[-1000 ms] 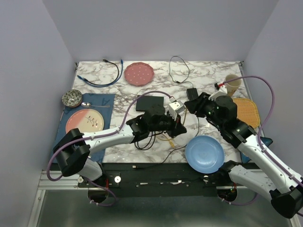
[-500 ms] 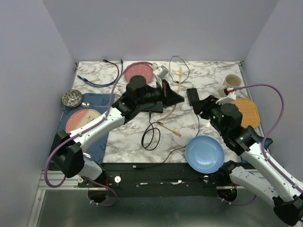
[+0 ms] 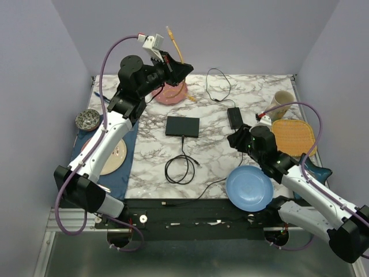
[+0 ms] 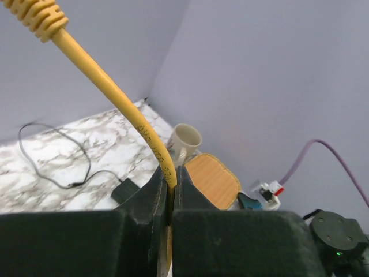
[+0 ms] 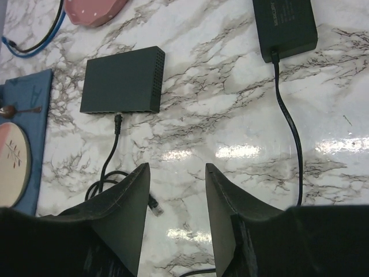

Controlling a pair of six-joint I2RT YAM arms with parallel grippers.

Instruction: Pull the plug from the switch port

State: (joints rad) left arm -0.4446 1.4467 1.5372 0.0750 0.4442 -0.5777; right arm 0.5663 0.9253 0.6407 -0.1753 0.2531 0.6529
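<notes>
The switch [image 3: 183, 126] [image 5: 122, 81], a flat black box, lies on the marble table at mid-field. A black cable [image 3: 183, 151] [image 5: 115, 141] is plugged into its near edge and coils toward the front. My left gripper [image 3: 174, 65] [image 4: 172, 173] is raised high over the back of the table, shut on a yellow cable [image 3: 177, 51] [image 4: 138, 124]. The cable's plug end [image 3: 169, 29] points up, well clear of the switch. My right gripper [image 3: 237, 138] [image 5: 177, 170] is open and holds nothing, low over the table right of the switch.
A black power brick [image 3: 234, 117] [image 5: 285, 26] lies right of the switch. A pink plate [image 3: 170, 93] sits below the left gripper. A mug [image 3: 282, 103], an orange mat [image 3: 294, 137] and a blue plate [image 3: 249, 188] are on the right. A blue placemat [image 3: 124, 135] is at the left.
The left arm has swung from the table's middle up and back, carrying the yellow cable away from the switch. The switch now lies uncovered. The right gripper has come down.
</notes>
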